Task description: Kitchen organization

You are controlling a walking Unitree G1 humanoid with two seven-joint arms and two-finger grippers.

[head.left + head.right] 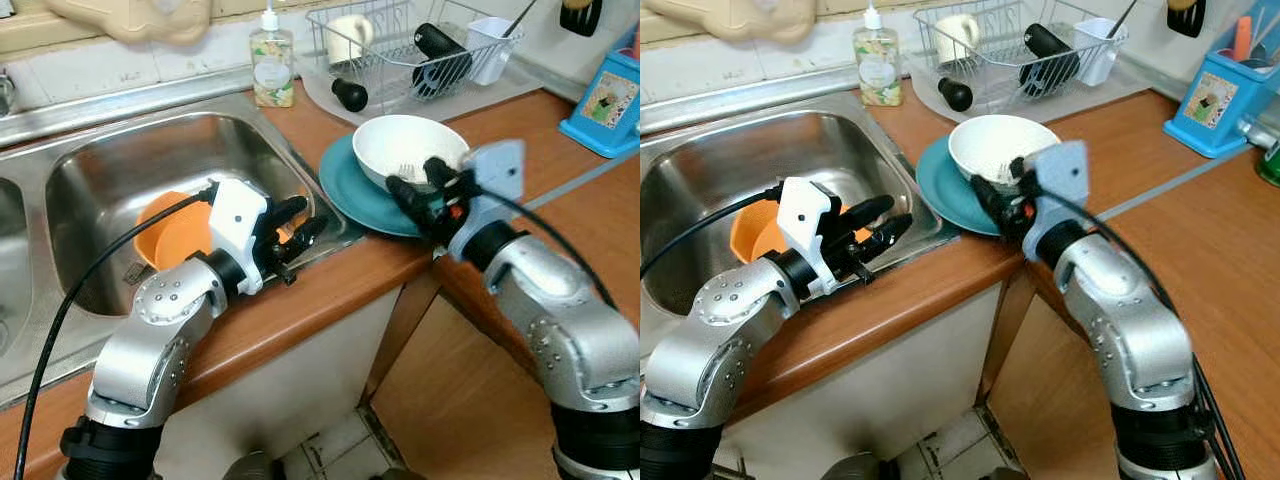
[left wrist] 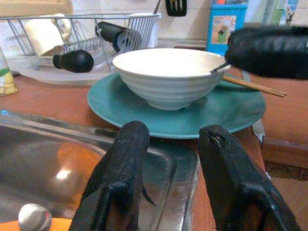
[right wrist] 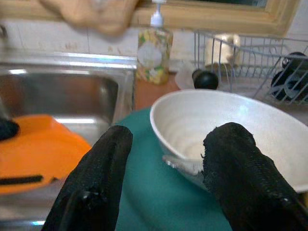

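A white bowl (image 1: 400, 145) sits on a teal plate (image 1: 345, 190) on the wooden counter, just right of the steel sink (image 1: 120, 150). A metal utensil (image 3: 182, 163) lies inside the bowl, and chopsticks (image 2: 252, 86) rest on the plate. My right gripper (image 1: 412, 174) is open at the bowl's near rim, one finger on each side of it. An orange dish (image 1: 170, 230) lies in the sink basin. My left gripper (image 1: 308, 216) is open and empty over the sink's right edge, between the orange dish and the plate.
A wire dish rack (image 1: 400, 45) with a mug (image 1: 345, 35), a black bottle and a white cup stands behind the plate. Beside it are a soap bottle (image 1: 271, 65) and a black-handled tool (image 1: 350, 95). A blue utensil holder (image 1: 608, 105) stands far right.
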